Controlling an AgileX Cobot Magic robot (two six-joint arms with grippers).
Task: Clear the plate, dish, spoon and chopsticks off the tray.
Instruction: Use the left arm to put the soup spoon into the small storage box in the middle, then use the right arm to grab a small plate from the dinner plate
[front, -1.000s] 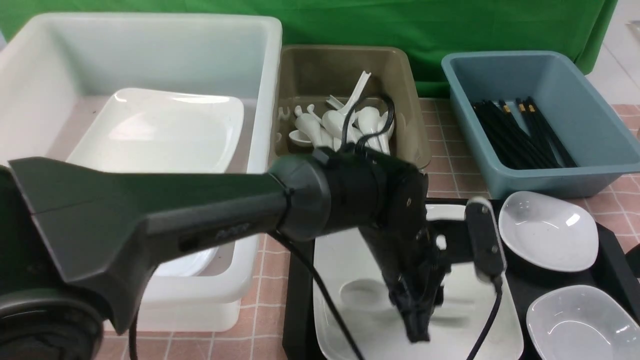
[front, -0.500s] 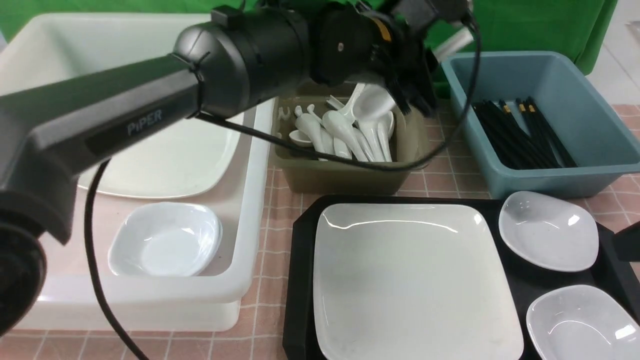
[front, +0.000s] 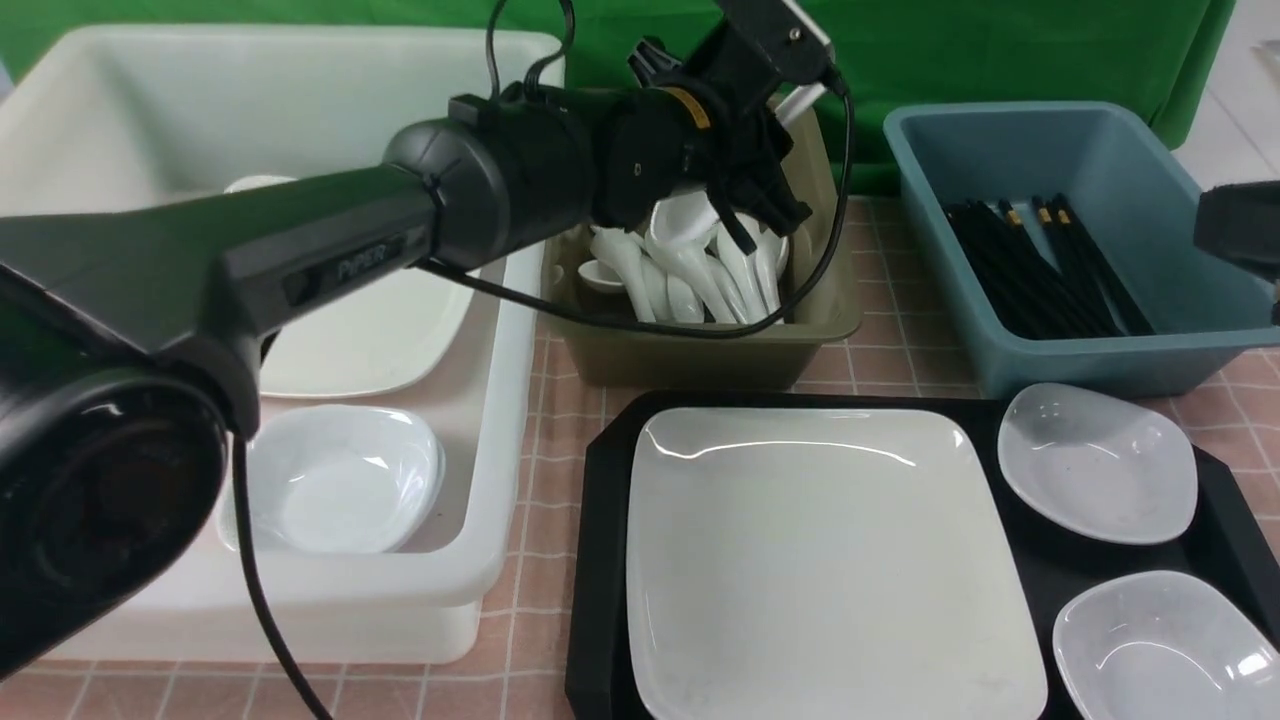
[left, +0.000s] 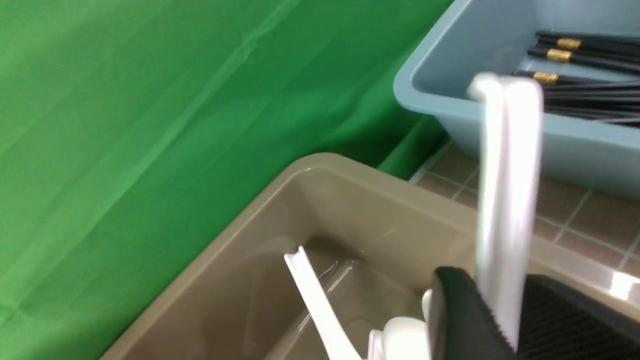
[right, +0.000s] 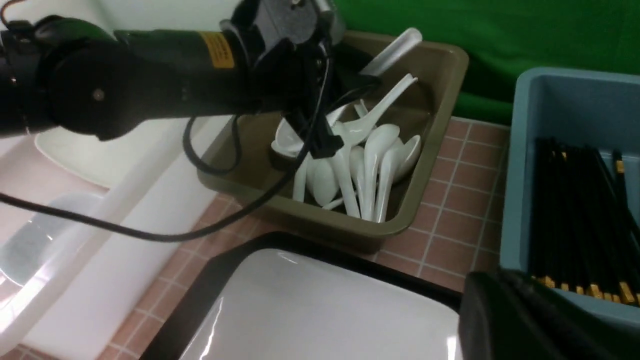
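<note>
My left gripper (front: 765, 220) hangs over the olive tub (front: 700, 350), opening around a white spoon (front: 800, 100). The spoon's grooved handle (left: 507, 175) stands between the two black pads and looks blurred. Its handle end pokes up past the wrist (right: 395, 50). A large square white plate (front: 820, 560) lies on the black tray (front: 600, 560), with two small white dishes (front: 1095, 460) (front: 1160, 640) beside it on the right. Black chopsticks (front: 1040, 265) with gold bands lie in the blue tub (front: 1100, 360). My right gripper (right: 500, 290) is shut and empty, near the blue tub's front wall.
A big white tub (front: 500, 400) at the left holds a square plate and a small dish (front: 335, 480). Several white spoons (front: 700, 280) are piled in the olive tub. A green cloth (front: 1000, 50) hangs behind the tubs.
My left arm lifted the spoon off the plate on the tray, swung it back over the olive tub and lowered it there. My right gripper rose into view at the right edge.
</note>
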